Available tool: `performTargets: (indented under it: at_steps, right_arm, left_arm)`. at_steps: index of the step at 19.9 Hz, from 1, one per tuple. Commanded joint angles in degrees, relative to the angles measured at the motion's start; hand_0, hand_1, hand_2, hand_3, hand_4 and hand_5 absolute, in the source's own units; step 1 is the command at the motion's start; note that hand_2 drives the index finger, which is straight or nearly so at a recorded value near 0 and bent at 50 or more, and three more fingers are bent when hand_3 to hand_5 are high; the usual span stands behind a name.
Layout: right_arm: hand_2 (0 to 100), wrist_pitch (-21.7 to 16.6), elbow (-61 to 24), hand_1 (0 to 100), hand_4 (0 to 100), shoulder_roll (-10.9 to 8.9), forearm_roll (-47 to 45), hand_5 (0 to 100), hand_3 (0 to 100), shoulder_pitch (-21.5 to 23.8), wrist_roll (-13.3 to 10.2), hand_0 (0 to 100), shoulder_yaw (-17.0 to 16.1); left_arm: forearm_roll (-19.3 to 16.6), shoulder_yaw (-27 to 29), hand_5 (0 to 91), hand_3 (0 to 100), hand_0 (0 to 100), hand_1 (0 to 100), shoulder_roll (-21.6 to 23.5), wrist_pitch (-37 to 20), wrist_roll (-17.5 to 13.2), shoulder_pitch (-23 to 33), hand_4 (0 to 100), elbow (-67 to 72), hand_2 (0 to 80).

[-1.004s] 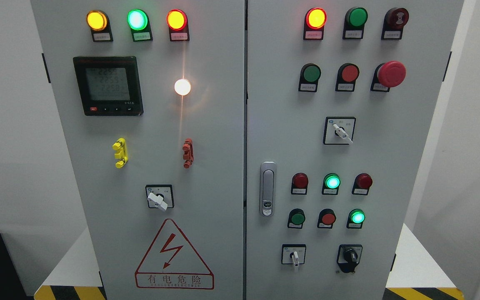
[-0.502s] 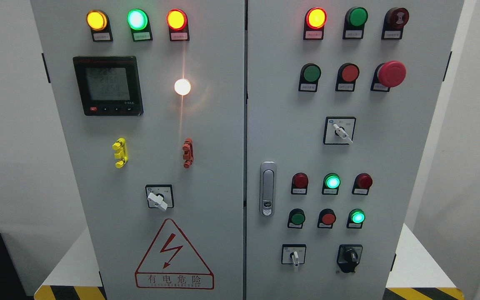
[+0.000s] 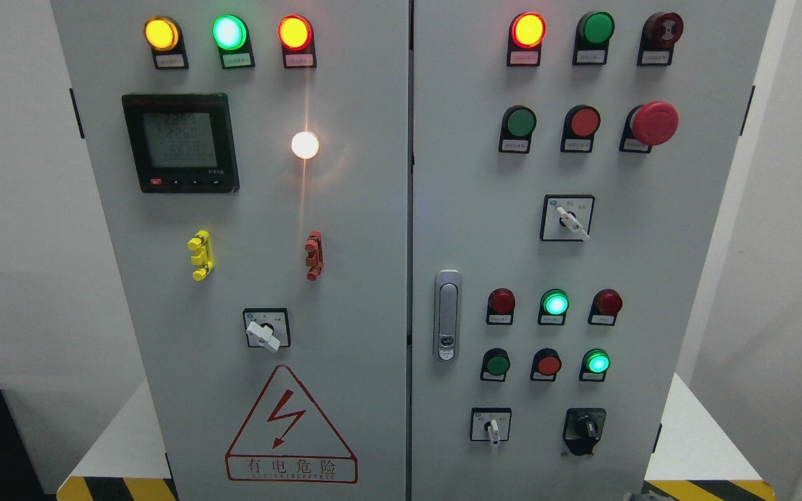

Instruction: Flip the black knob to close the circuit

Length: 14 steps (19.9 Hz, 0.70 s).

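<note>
1. Facing a tall grey metal electrical cabinet [image 3: 359, 209] with 2 doors, filling most of the head view.
2. On the left door, top row: 3 lit round lamps, yellow [image 3: 161, 33], green [image 3: 228, 32] and red [image 3: 294, 32].
3. Below them, a black square digital meter with a pale screen [image 3: 180, 142], and to its right a glowing white round lamp [image 3: 305, 145].
4. Lower down, a yellow plastic clip [image 3: 200, 255] and a red plastic clip [image 3: 314, 255], well apart, with a white-handled selector switch [image 3: 266, 332] beneath and between them.
5. At the foot of the left door, a red-outlined triangular warning sign with a lightning bolt [image 3: 292, 426].
6. On the right door, near its left edge, a silver metal door handle [image 3: 447, 315].
7. Upper right, a large red mushroom-shaped push button [image 3: 654, 123]; below it, a small white-levered switch on a square plate [image 3: 567, 218].
8. Further down, 2 rows of 3 small round buttons and lamps, with 2 glowing green [image 3: 555, 303] [image 3: 596, 362].
9. Task's thing: a black rotary knob on a black square plate [image 3: 584, 426], in the bottom row of the right door, lower right, to the right of a small white-handled switch [image 3: 491, 426]. Nothing touching it.
10. At the bottom edge, right of the middle, a small grey sliver [image 3: 634, 496]; too little showing to tell whether it belongs to a hand, so open or closed cannot be told.
</note>
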Motion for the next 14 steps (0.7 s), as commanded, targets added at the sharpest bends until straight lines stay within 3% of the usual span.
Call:
performTargets:
  at_steps: [1, 14]
  right_arm:
    - [93, 1.11, 2.68, 2, 94, 0.25, 1.69, 90, 100, -3.82, -0.09, 0, 2.06]
    - [92, 2.61, 7.25, 2, 94, 0.51, 3.89, 90, 100, -9.10, 0.00, 0, 1.45]
  left_arm:
    - [0.00, 0.00, 0.0, 0, 12, 56, 0.00, 0.00, 0.04, 0.00, 0, 0.00, 0.0]
    - [0.00, 0.00, 0.0, 0, 12, 56, 0.00, 0.00, 0.04, 0.00, 0, 0.00, 0.0]
